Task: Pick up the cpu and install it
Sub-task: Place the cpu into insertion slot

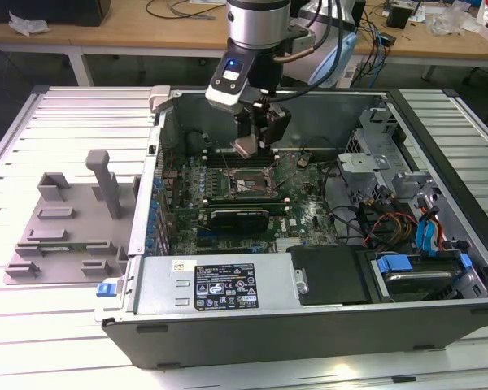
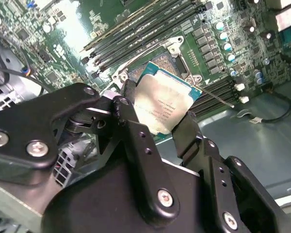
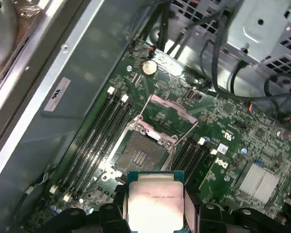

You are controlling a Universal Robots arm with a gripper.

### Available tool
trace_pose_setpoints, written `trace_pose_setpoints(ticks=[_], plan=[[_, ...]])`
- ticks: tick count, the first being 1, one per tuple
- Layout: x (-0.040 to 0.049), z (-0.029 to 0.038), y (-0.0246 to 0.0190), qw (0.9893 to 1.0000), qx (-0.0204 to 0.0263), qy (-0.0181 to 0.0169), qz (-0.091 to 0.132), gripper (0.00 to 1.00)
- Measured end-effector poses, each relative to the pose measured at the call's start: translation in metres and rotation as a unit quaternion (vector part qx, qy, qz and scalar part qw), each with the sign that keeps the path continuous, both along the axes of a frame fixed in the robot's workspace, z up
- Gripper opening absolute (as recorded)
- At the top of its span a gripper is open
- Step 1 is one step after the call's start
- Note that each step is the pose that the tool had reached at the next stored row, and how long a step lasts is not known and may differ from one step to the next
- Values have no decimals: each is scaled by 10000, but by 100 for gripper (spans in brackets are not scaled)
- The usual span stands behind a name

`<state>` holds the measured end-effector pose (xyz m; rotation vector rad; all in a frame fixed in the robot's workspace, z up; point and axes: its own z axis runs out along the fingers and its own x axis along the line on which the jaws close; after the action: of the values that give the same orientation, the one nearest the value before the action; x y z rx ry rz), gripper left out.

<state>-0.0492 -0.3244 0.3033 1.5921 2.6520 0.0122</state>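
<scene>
The cpu (image 2: 161, 104) (image 3: 153, 201) is a thin square chip with a pale silvery top, held tilted between my black fingers (image 2: 131, 131). My gripper (image 1: 248, 146) is shut on the cpu and hangs inside the open computer case (image 1: 309, 321), just above the motherboard's socket (image 1: 242, 180). In the first wrist view the socket (image 3: 138, 155) lies open right beyond the chip, with its metal frame (image 3: 167, 109) swung up and the latch lever raised. The green motherboard (image 3: 233, 141) surrounds it.
Memory slots (image 3: 99, 128) flank the socket on both sides. A drive cage (image 1: 378, 138) and bundled cables (image 1: 390, 223) fill the case on the exterior view's right. A grey plastic fixture (image 1: 69, 223) sits on the slatted table at the exterior view's left.
</scene>
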Motion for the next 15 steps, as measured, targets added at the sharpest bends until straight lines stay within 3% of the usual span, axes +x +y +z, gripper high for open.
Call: trace_pose_setpoints(ticks=[4, 7, 10, 13, 15], plan=[[0, -2, 0, 9993, 0, 0, -372, 55], [0, -5, 0, 9972, 0, 0, -744, 55], [0, -7, 0, 9953, 0, 0, -967, 55], [0, -10, 0, 9924, 0, 0, -1232, 55], [0, -13, 0, 9889, 0, 0, -1487, 55]])
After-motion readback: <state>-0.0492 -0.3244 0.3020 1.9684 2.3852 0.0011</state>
